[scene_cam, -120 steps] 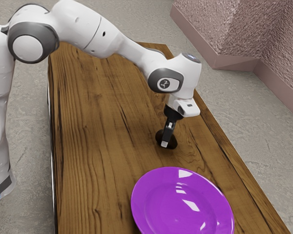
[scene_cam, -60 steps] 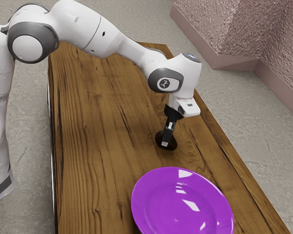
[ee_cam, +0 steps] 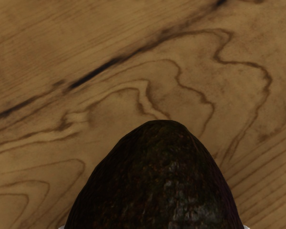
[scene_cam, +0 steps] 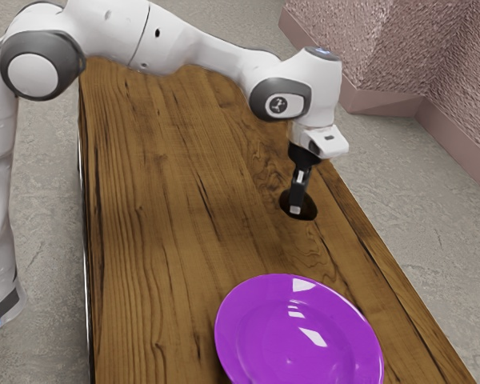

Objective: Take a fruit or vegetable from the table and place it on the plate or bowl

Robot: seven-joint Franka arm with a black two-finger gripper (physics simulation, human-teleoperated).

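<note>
**Dark avocado in my pincer, by the table's long edge**

Dark brown-green, bumpy-skinned and egg-shaped, the avocado sits between my two black fingers, which are pressed onto it from two sides, so the pincer is pinching the fruit. My fingers point straight down from the white hand. In the exterior view the fruit and its shadow run together into one dark patch, so I cannot tell whether it rests on the boards or hangs just above them.

It is over the brown, strongly grained wooden table, close to the long edge on the exterior view's right and about halfway along that edge. In the wrist view the avocado bulges just under my hand, its narrow end pointing away from me, with bare wood and dark wavy grain lines all round it.

The round, glossy purple plate lies flat at the table's near end, toward the corner on the exterior view's right. It holds nothing, and a stretch of bare board separates it from the fruit.

My white arm reaches in from the exterior view's upper left, across the far end of the table.
</note>
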